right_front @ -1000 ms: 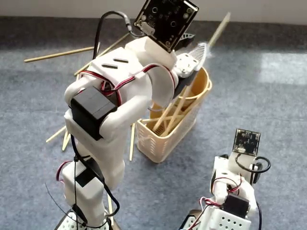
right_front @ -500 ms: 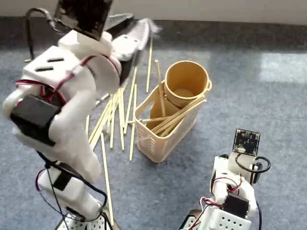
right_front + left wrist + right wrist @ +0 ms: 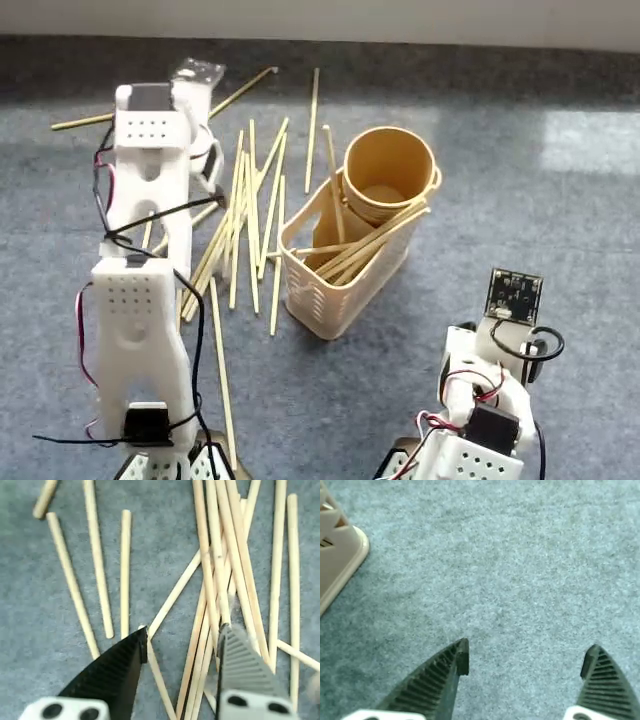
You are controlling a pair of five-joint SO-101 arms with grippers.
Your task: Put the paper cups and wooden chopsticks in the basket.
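Note:
A cream basket (image 3: 318,300) stands mid-table with a paper cup (image 3: 388,172) upright in its far end and several wooden chopsticks (image 3: 368,243) leaning inside. More loose chopsticks (image 3: 246,205) lie fanned on the grey carpet to its left. The left arm (image 3: 150,160) stretches over that pile. My left gripper (image 3: 182,630) is open just above the sticks, with a few chopsticks (image 3: 216,580) running between its fingers. My right gripper (image 3: 525,655) is open over bare carpet, holding nothing, with a corner of the basket (image 3: 337,555) off to one side.
The right arm (image 3: 495,385) sits folded at the near right. Stray chopsticks (image 3: 315,110) lie beyond the basket, and one (image 3: 222,375) lies near the left arm's base. Open carpet lies to the right of the basket.
The left arm has swung from above the basket over to the left and come down over the loose chopsticks. The right arm has not moved.

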